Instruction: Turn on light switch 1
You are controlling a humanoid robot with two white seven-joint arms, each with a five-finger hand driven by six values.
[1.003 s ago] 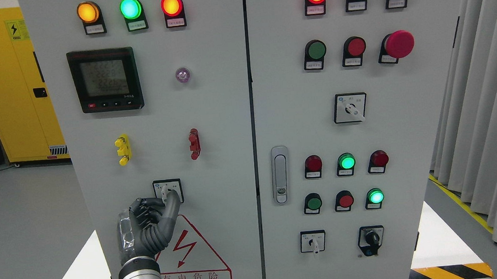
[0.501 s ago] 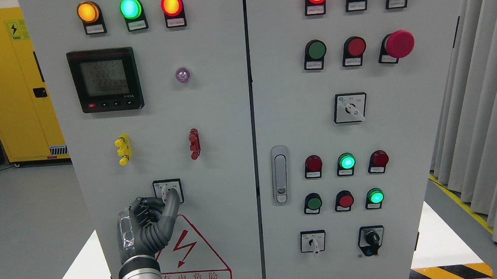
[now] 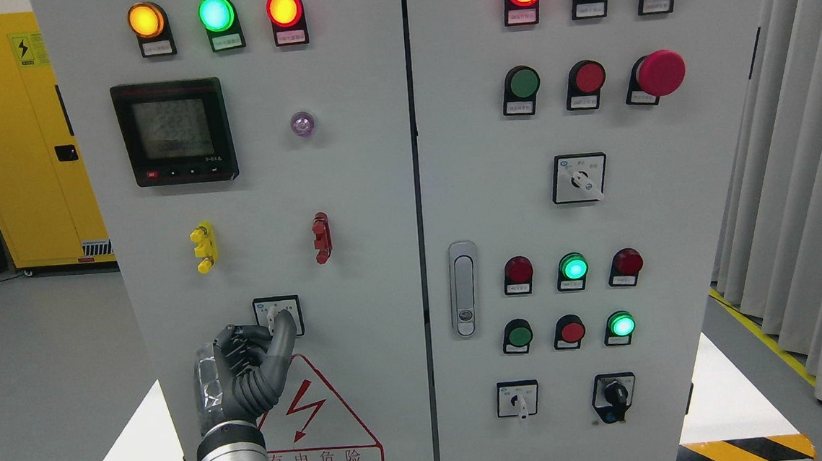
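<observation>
A small square rotary switch [image 3: 288, 305] with a white knob sits low on the left cabinet door [image 3: 365, 190], just above a red-bordered warning triangle [image 3: 323, 424]. My left hand [image 3: 270, 331], dark grey, rises from the bottom edge left of the middle. Its thumb and curled fingers [image 3: 242, 347] pinch the white knob, and they hide the switch's lower left part. No right arm shows in this view.
A digital meter [image 3: 174, 131], three lit lamps [image 3: 216, 13] and yellow and red handles [image 3: 203, 247] are higher on the left door. The right door [image 3: 670, 205] carries push buttons, a red mushroom button [image 3: 660, 73], further rotary switches and a latch [image 3: 463, 288]. A yellow cabinet [image 3: 21, 142] stands at the far left, curtains [image 3: 804, 159] to the right.
My left hand has stayed in the same place on the knob. The meter's digits have changed.
</observation>
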